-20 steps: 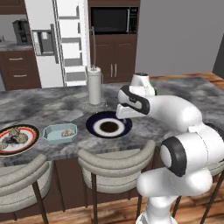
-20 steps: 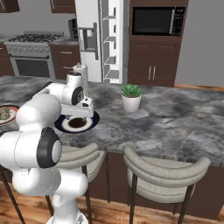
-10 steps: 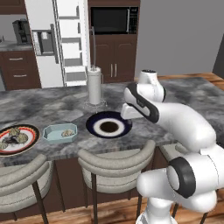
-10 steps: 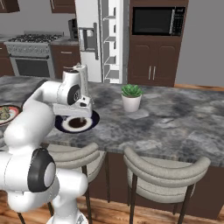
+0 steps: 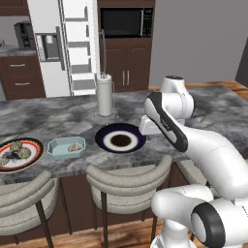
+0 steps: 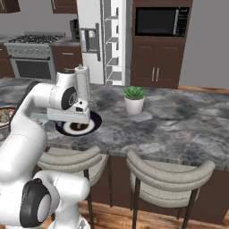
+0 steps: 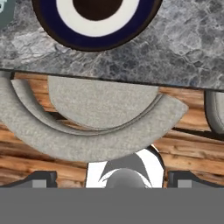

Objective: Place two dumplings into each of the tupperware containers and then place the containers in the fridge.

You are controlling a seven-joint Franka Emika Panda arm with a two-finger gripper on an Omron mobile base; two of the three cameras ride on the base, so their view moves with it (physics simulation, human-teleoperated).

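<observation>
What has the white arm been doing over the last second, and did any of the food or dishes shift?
The arm drew its upper part back toward its own base, away from the counter, taking the gripper back over the counter's front edge above a stool. The gripper is open and empty. The dumplings, teal container, plates and paper towel roll stayed put.
</observation>
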